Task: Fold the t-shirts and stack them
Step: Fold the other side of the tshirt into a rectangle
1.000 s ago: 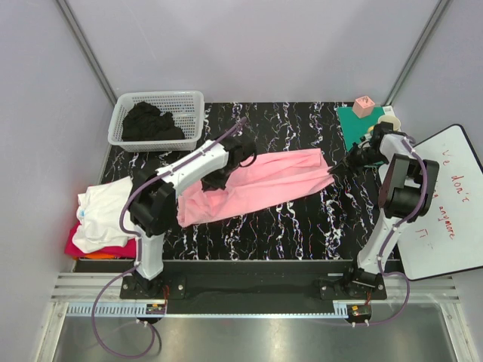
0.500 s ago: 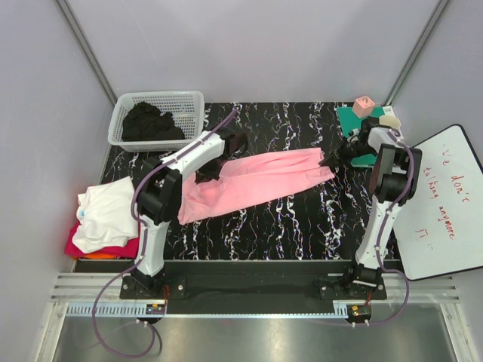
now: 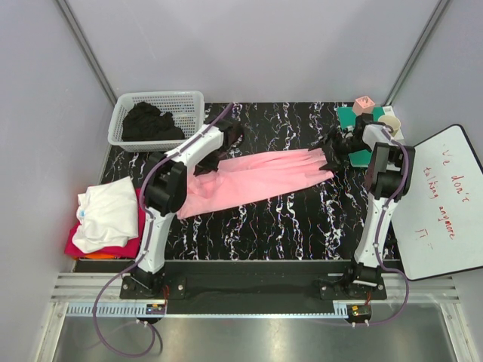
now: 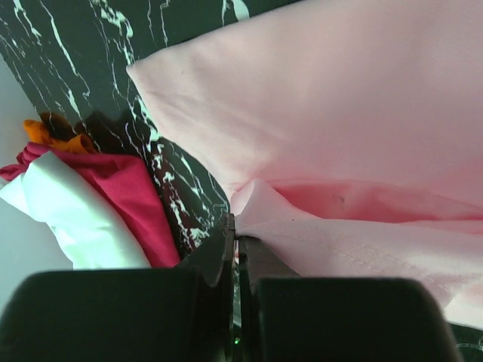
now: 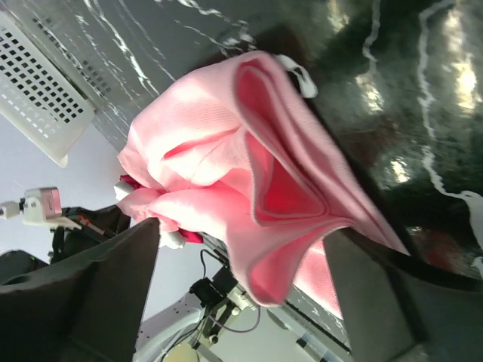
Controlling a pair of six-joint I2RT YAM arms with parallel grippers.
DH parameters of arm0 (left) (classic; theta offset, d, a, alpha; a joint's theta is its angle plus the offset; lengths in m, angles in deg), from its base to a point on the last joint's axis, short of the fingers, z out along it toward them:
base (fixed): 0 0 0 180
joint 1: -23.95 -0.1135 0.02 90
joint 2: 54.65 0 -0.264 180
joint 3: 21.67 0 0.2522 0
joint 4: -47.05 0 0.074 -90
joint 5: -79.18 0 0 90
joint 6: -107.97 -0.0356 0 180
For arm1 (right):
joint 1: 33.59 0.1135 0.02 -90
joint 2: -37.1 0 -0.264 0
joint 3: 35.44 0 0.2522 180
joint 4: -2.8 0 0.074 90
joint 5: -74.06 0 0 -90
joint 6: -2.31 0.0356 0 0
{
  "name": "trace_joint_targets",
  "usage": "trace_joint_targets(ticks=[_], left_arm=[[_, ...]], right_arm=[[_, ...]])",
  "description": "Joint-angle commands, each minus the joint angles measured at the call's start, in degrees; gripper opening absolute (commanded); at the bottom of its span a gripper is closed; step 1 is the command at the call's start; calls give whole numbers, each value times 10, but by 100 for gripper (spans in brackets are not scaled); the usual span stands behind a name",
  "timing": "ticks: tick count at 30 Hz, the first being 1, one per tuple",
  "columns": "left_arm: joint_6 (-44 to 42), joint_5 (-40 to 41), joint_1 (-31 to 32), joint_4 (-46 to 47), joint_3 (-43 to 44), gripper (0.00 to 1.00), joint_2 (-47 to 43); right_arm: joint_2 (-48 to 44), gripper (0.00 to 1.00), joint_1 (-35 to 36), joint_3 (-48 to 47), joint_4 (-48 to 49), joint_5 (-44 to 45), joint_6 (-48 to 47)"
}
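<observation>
A light pink t-shirt (image 3: 256, 177) lies stretched in a long band across the black marbled table. My left gripper (image 3: 219, 154) is shut on a fold of its left end (image 4: 256, 204), with the jaws pressed together on the cloth. At the shirt's right end my right gripper (image 3: 332, 153) stands open. In the right wrist view the pink cloth (image 5: 226, 173) hangs loose between the wide-apart fingers (image 5: 113, 286). A stack at the left edge has a white t-shirt (image 3: 106, 211) on top, a magenta-red one (image 3: 90, 245) beneath, and a bit of orange (image 4: 53, 136) showing.
A white lattice basket (image 3: 189, 102) at the back left holds black t-shirts (image 3: 151, 121). At the back right are a green mat (image 3: 349, 119), a pink cube (image 3: 364, 105) and a tape roll (image 3: 389, 121). A whiteboard (image 3: 441, 200) lies at the right.
My right gripper has opened and let go of the pink shirt's right end. Both grippers moved toward the far side, and the shirt shifted back with them.
</observation>
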Motion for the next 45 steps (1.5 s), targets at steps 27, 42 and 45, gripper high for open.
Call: trace_joint_targets(ticks=[27, 42, 45], left_arm=[[29, -86, -19, 45, -62, 99, -154], [12, -252, 22, 113, -122, 0, -153], [2, -265, 22, 126, -134, 0, -137]], right_arm=[[8, 100, 33, -100, 109, -100, 26], [50, 100, 44, -173, 113, -51, 40], [40, 100, 44, -181, 114, -58, 44]])
